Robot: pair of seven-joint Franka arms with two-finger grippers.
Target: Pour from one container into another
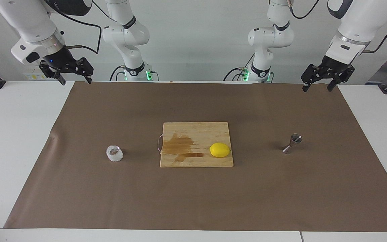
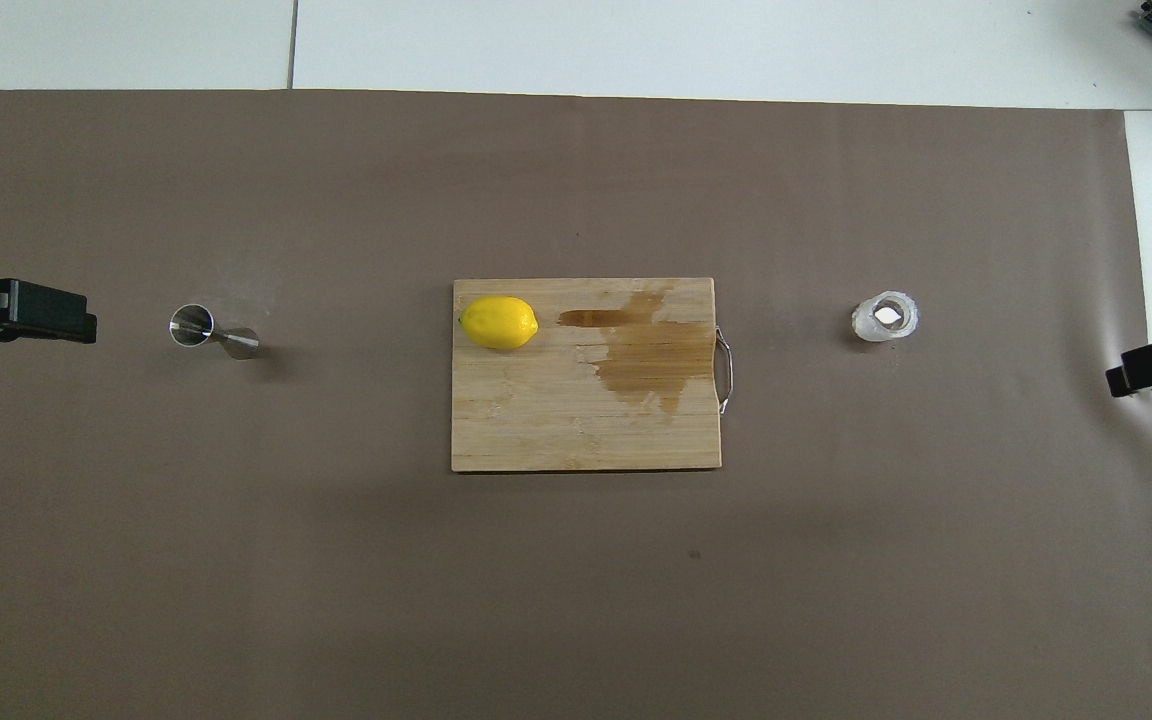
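A small clear glass cup with bumpy whitish walls stands upright on the brown mat toward the right arm's end of the table. The steel jigger, hourglass-shaped, stands upright toward the left arm's end. My right gripper hangs open and empty above the mat's end beyond the cup. My left gripper also hangs open and empty above the opposite end, well clear of the jigger. Both arms wait.
A wooden cutting board with a dark wet stain and a metal handle lies mid-mat between cup and jigger. A yellow lemon rests on it toward the jigger. The brown mat covers most of the white table.
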